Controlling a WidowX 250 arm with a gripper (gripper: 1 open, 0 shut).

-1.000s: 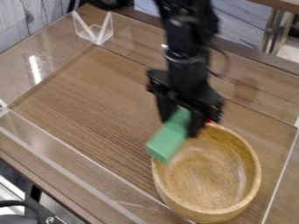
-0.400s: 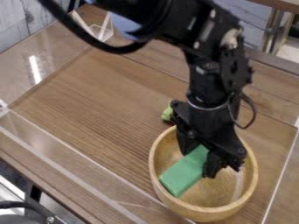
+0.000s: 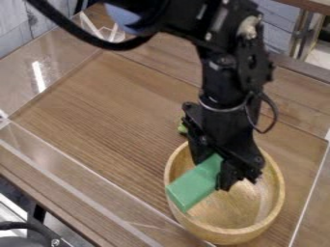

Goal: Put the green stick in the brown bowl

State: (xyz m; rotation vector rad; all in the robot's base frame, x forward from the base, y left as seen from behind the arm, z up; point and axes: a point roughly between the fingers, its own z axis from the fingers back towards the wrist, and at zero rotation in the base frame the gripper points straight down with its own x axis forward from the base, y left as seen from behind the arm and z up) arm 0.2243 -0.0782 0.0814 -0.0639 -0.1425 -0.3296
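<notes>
The carrying part looks done — the gripper has its fingers closed on the green stick, which is over the brown bowl — and only the release, I think, remains.

We see a brown wood-grained tabletop under soft light, with a grey-white ribbed panel beyond its far-left edge.
</notes>
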